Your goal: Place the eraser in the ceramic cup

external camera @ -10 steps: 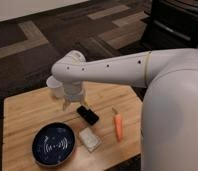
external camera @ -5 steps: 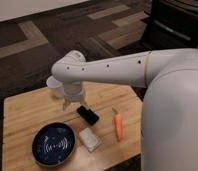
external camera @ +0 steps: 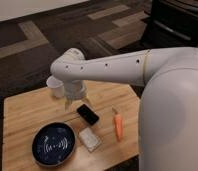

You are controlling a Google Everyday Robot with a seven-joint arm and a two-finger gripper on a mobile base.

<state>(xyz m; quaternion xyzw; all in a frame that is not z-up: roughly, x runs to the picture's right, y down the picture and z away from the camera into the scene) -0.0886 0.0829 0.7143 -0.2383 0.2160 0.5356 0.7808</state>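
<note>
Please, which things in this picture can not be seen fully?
Ceramic cup: camera view, right side and inside hidden by the arm.
Gripper, between cup and eraser: its height over the table cannot be told.
Table: right edge hidden by the robot's body; near-left corner cut by the bottom edge.

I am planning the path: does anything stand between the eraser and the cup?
Only the pincer itself, which hangs between the eraser and the cup. No other object lies between them; the plate sits nearer the camera.
</note>
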